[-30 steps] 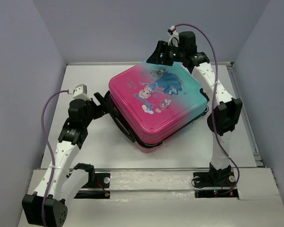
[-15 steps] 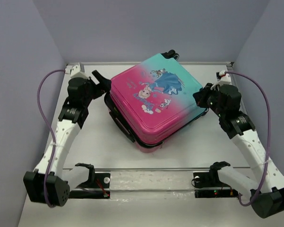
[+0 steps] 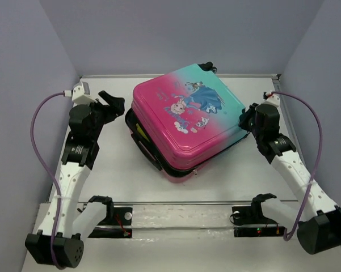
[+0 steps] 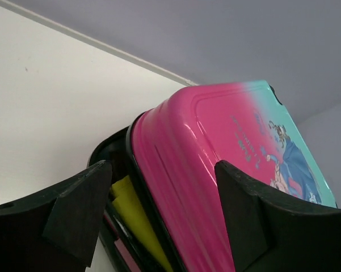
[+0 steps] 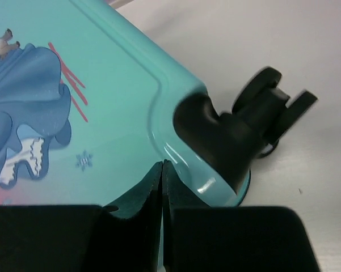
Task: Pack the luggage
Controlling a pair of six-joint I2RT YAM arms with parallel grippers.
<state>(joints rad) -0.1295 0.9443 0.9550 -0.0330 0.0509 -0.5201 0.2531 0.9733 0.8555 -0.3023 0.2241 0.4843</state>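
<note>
The luggage [image 3: 187, 127], a pink-to-teal hard-shell suitcase with a princess print, lies flat in the middle of the table. Its lid stands slightly ajar on the left side. My left gripper [image 3: 112, 102] is open just off the suitcase's far-left corner. In the left wrist view its fingers [image 4: 79, 204] frame the pink lid edge [image 4: 204, 170], and a yellow item [image 4: 133, 218] shows in the gap below it. My right gripper [image 3: 245, 118] is shut, with nothing in it. Its tips [image 5: 163, 165] are over the teal corner [image 5: 102, 102], next to a black wheel [image 5: 266, 107].
Grey-violet walls close in the white table [image 3: 102, 170] on the left, back and right. A metal rail [image 3: 181, 204] with both arm bases runs along the near edge. Another black wheel [image 3: 206, 66] sticks out at the suitcase's far corner.
My right arm swung from behind the suitcase to its right corner and its gripper shut. My left arm rose beside the suitcase's far-left corner. The suitcase shifted slightly.
</note>
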